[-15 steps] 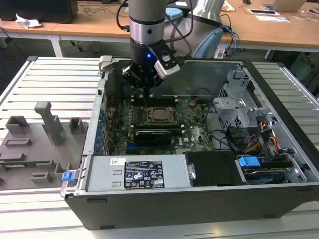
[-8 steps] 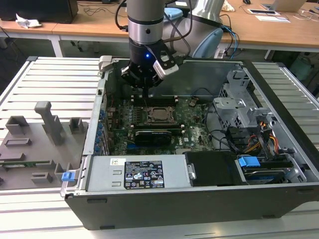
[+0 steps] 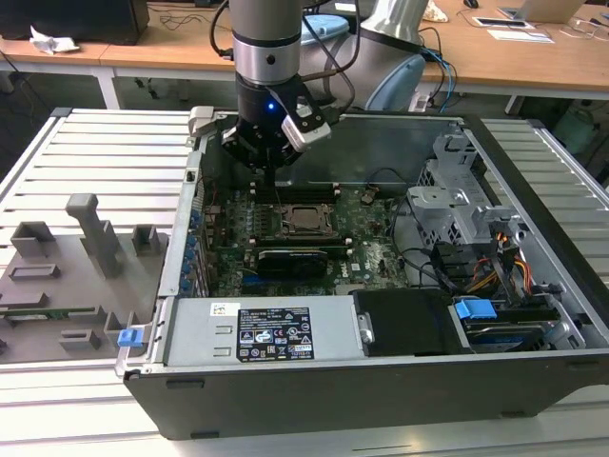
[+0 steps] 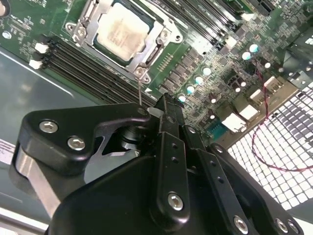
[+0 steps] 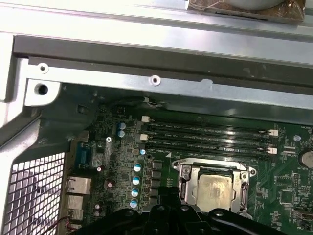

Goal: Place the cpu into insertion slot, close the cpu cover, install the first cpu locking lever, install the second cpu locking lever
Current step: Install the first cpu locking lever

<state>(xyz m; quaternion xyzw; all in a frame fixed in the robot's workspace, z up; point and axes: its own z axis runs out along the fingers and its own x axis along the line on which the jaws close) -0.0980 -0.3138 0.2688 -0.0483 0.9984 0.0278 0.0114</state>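
The cpu (image 4: 122, 30) lies in the insertion slot (image 3: 288, 220) on the green motherboard, its dull silver top facing up. The silver cpu cover (image 4: 157, 49) lies flat around it, the chip showing through its window. A thin wire locking lever (image 4: 139, 93) rises from the socket's corner up to my gripper (image 4: 155, 110), which looks shut on the lever's end. In the exterior view my gripper (image 3: 274, 179) hangs just beyond the far side of the socket. The first wrist view has the cpu (image 5: 215, 188) and cover just past my gripper (image 5: 164, 208).
Black memory slots (image 4: 88, 63) run beside the socket. A long black graphics card (image 3: 295, 257) lies on its near side. The power supply (image 3: 266, 333), drive cage (image 3: 457, 205) and case walls (image 5: 146, 73) hem in the board. Grey fixtures (image 3: 86, 238) stand at the exterior view's left.
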